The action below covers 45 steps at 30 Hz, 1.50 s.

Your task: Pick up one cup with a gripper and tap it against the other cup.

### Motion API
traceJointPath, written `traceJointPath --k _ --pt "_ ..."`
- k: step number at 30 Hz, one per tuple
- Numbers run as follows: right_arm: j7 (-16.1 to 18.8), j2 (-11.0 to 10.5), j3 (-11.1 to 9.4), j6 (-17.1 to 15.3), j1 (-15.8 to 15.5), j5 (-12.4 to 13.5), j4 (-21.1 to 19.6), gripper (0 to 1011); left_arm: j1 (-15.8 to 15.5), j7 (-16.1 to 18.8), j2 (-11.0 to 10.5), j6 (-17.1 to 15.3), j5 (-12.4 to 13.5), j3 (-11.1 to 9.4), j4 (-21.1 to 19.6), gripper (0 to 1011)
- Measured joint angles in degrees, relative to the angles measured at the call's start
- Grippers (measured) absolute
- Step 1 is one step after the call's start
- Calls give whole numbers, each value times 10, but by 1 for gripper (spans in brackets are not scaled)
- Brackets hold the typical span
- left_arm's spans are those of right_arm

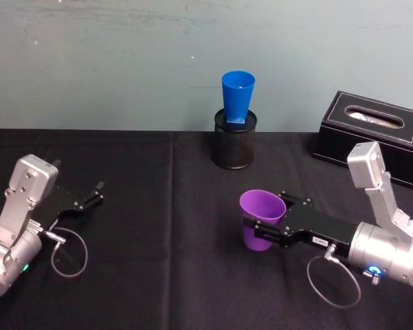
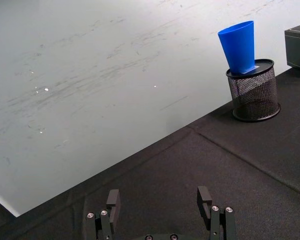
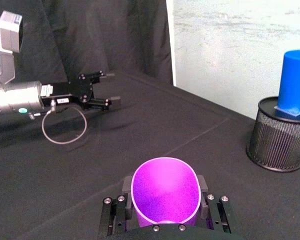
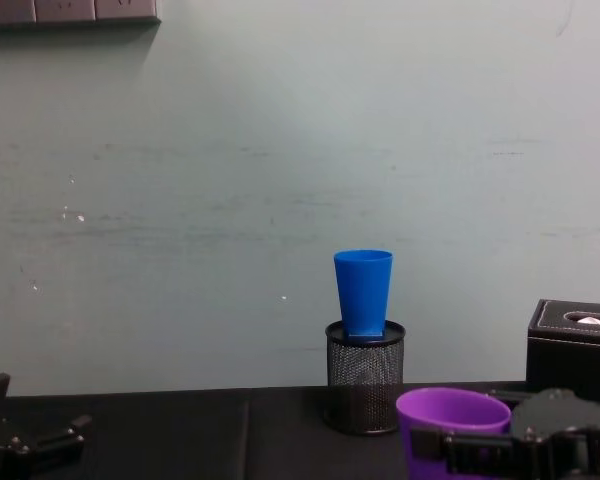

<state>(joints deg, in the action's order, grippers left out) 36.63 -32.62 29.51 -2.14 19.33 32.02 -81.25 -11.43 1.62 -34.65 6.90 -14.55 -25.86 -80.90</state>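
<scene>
Right gripper [image 1: 261, 230]: its long black jaws are closing around the purple cup [image 1: 261, 218], one on each flank; seen from its own wrist, the cup's mouth is staying about round between the jaws, so I judge the grip gentle.

Purple cup: it is upright, mouth up and empty, held by the right gripper over the black tablecloth [image 1: 158, 275] toward the right side of the table. Whether it is resting on the cloth or just clear of it, I cannot tell.

Blue cup [image 1: 237, 96]: it is standing upright with its narrow base down on the flat closed top of the upturned black wire-mesh pen pot [image 1: 235, 141], its whole body rising above it. Nothing else is showing on the pot.

Key relation: the blue cup is lying farther back, toward the wall, and a little to the left of the purple cup, well apart and higher up because the pot is raising it. Both cups' long axes are running vertically. My guess is the purple cup needs lifting and carrying forward so the two sides meet.

Nearer arm: the right one is much closer to both cups.

Left gripper [image 1: 89, 196]: it is idling at the left side of the table, jaws spread apart and holding nothing.

Black tissue box [image 1: 372, 134]: it is sitting at the back right, clear of the cups.
</scene>
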Motion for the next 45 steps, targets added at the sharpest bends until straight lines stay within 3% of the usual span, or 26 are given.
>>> traceJointPath --k 28,45 --pt "13 31 2 28 5 -23 63 726 0 0 0 0 0 0 0 1011" --pt "20 39 4 35 8 -36 79 726 0 0 0 0 0 0 0 1011"
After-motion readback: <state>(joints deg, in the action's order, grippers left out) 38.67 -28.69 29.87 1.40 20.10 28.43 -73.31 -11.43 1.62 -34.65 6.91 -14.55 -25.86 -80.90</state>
